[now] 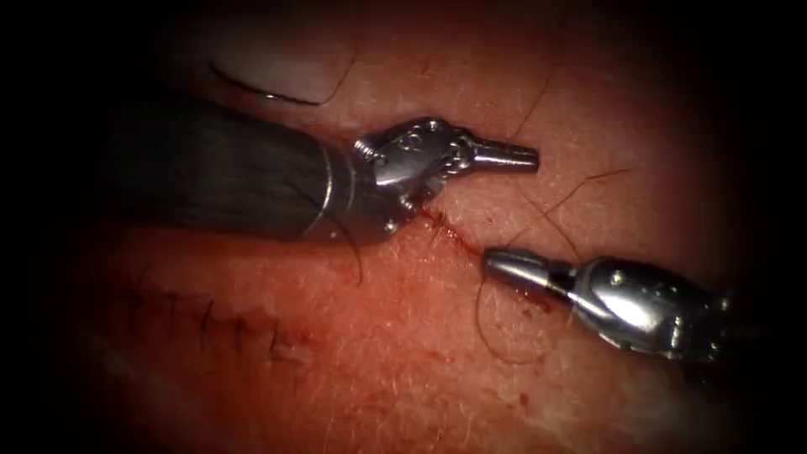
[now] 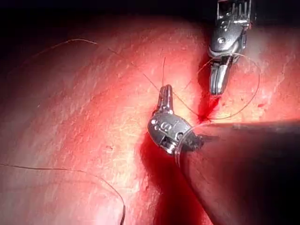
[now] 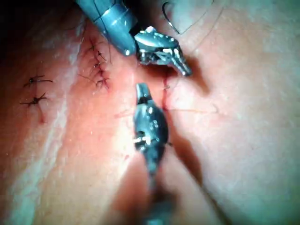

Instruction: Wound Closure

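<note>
The left tool point(image 1: 514, 155) reaches in from the left, its jaws shut and pointing right, just above the cut point(image 1: 455, 233). Dark thread point(image 1: 483, 324) runs close past its tip point(image 2: 165, 92); I cannot tell whether it is pinched. On the cut's right side the right tool point(image 1: 498, 261) has its jaws shut on nothing I can make out, tip at the cut's edge. The curved needle point(image 1: 269, 95) lies free on pale tissue far to the upper left, held by neither tool and not in the tissue. It also appears beyond the left tool point(image 3: 168, 19).
Several finished stitches point(image 1: 239, 329) cross a separate, closed cut at lower left, seen too beside the left shaft point(image 3: 98, 70). Red fluid point(image 2: 206, 110) wets the open cut. Loose thread loops point(image 2: 255, 89) lie around the right tool.
</note>
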Controlling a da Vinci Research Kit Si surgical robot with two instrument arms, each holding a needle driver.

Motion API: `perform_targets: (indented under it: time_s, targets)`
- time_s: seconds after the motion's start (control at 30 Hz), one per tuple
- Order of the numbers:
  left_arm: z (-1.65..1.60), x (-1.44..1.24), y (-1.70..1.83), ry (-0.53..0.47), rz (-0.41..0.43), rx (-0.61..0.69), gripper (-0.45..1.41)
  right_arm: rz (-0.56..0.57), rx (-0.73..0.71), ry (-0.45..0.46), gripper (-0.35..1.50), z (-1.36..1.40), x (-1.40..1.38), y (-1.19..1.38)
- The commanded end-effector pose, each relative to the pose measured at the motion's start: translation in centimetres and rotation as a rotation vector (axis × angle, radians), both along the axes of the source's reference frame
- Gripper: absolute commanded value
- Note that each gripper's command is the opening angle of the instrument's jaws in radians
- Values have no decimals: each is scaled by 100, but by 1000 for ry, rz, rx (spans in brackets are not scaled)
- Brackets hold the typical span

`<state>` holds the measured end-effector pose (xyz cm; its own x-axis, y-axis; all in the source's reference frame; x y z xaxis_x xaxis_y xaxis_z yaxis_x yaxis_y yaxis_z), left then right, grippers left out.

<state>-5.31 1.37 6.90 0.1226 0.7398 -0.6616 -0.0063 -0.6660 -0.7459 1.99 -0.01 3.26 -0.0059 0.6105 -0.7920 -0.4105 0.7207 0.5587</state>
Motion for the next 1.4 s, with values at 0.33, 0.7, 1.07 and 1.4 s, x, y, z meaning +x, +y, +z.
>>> perform_targets:
  time_s: [0.33,0.7,1.07,1.4]
  targets:
    - [18,8,-29,9,3,11,-45,226,71,-27,-35,4,0,7]
    - [12,23,-59,12,8,21,-45,481,314,-51,-23,14,-4,-4]
    - [7,19,-57,13,2,26,-45,700,446,-74,27,26,-12,-26]
    - [0,5,-39,11,-5,40,-45,906,489,-60,57,31,-21,-25]
